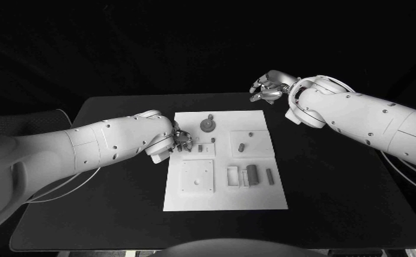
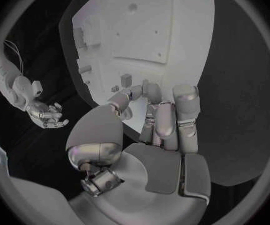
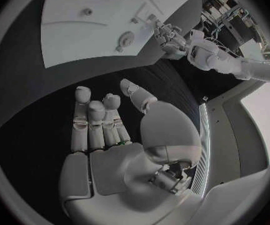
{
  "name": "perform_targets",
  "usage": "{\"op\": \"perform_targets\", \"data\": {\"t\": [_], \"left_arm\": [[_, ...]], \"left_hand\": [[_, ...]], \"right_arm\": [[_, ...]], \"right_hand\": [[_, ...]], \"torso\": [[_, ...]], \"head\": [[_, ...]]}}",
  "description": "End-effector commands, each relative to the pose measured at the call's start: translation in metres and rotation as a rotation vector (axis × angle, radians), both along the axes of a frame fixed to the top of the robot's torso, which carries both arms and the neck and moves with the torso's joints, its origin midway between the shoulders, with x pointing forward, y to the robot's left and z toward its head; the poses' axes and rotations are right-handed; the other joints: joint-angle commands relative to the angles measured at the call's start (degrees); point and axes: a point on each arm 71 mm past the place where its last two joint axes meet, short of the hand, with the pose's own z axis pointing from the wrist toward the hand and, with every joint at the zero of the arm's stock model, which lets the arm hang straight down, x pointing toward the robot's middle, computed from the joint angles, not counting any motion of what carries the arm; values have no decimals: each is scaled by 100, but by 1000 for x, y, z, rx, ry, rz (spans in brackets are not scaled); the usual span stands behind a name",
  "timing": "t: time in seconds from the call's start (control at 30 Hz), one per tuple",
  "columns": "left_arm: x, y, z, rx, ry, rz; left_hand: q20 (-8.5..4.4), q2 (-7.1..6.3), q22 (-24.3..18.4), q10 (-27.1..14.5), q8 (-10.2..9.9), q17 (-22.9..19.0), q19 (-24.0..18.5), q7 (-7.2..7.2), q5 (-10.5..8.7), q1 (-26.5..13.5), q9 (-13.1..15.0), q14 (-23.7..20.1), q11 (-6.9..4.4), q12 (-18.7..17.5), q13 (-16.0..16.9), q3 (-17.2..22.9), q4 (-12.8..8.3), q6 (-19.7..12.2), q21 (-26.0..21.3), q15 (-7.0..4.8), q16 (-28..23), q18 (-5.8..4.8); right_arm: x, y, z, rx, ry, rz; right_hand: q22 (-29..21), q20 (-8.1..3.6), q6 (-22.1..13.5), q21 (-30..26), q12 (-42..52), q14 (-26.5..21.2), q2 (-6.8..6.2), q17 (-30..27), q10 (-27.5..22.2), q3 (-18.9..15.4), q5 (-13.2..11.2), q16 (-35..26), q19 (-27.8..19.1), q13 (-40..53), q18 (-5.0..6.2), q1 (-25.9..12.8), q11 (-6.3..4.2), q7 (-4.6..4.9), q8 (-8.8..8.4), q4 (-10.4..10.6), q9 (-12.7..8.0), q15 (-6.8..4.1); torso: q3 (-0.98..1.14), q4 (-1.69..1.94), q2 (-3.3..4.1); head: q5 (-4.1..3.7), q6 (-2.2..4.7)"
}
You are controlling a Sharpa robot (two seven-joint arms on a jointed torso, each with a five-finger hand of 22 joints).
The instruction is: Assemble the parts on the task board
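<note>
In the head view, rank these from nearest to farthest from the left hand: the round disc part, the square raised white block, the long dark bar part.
1. Round disc part, near the board's far edge, just beyond the left hand.
2. Square raised white block, nearer the robot, on the board's left side.
3. Long dark bar part, toward the board's right side.

Both arms are smooth white shells dotted with small dark screws, trailed by thin pale cables, ending in the silver-jointed left hand (image 1: 180, 140) and right hand (image 1: 270, 86).
</note>
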Motion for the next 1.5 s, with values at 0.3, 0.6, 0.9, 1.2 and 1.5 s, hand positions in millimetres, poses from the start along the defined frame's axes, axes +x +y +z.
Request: {"op": "perform_targets", "data": {"t": [0.3,0.6,0.9,1.2,1.5], "left_arm": [[-1,-1,-2,13,13,-17],[0,-2,-1,36,-3,-36],[0,-2,0,57,-16,-53],[0,-3,0,51,-8,-58],[0,-4,0,48,-7,-61]], "left_hand": [[-32,53,10,379,1264,-56,48,-120,-31,-31,594,-2,-359,0,7,286,-230,181,20,-80,-19,404],[-48,19,1,363,1304,-96,48,-116,-401,-110,542,-12,-355,-1,14,251,-131,157,6,-78,-49,410],[-61,-151,-7,349,1336,-139,55,-114,-502,-159,503,-26,-354,2,20,228,-18,132,-3,-80,-76,414],[-74,-345,-12,334,1383,-174,54,-114,-901,-215,453,-34,-356,6,24,157,144,103,-14,-83,-97,414],[-77,-415,-13,331,1401,-180,53,-114,-962,-259,432,-35,-356,8,25,137,229,97,-18,-83,-100,413]], "right_arm": [[-1,0,-1,-7,6,11],[-1,0,-1,-7,6,11],[-1,0,-1,-7,6,10],[-1,0,-1,-7,5,10],[-1,-1,-1,-7,5,9]], "right_hand": [[76,-25,23,-20,29,-7,52,-10,-30,36,28,33,4,-7,63,-1,7,42,33,11,-10,-36],[76,-25,23,-20,29,-8,52,-11,-31,36,29,34,3,-8,63,-2,7,43,34,11,-10,-35],[76,-25,23,-20,30,-8,51,-11,-31,36,30,34,3,-8,63,-1,7,42,34,11,-10,-35],[76,-24,23,-20,29,-10,50,-12,-32,36,31,34,2,-9,63,-1,7,42,35,11,-10,-35],[76,-24,23,-21,29,-11,49,-12,-34,35,31,34,1,-10,63,-1,8,43,35,11,-10,-35]], "torso": [[2,-1,-1],[2,1,-1],[3,1,3],[1,1,-2],[4,3,-2]], "head": [[-14,-1],[-25,-5],[-36,-23],[-44,-24],[-64,-24]]}}
